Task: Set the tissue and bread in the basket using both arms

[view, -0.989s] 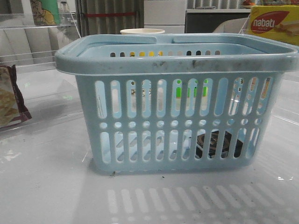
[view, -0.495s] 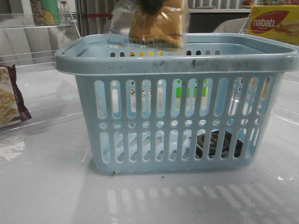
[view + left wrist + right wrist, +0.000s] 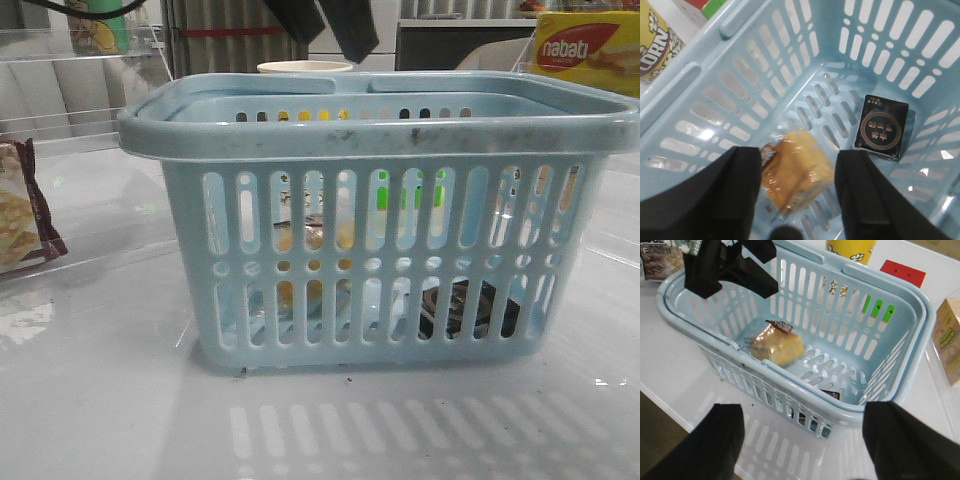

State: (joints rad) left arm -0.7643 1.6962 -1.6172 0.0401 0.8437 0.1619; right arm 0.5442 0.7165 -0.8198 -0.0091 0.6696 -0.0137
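Inside my light-blue basket (image 3: 735,345), the bread (image 3: 777,346) lies in its clear packet on the slotted floor, with the dark tissue (image 3: 882,127) pack flat on the same floor, apart from it toward the other end. My left gripper (image 3: 800,200) hangs above the bread, jaws spread and holding nothing. My right gripper (image 3: 805,440) hovers outside the basket's near wall, jaws likewise wide apart. A yellow popcorn cup (image 3: 850,249) stands beyond the far rim.
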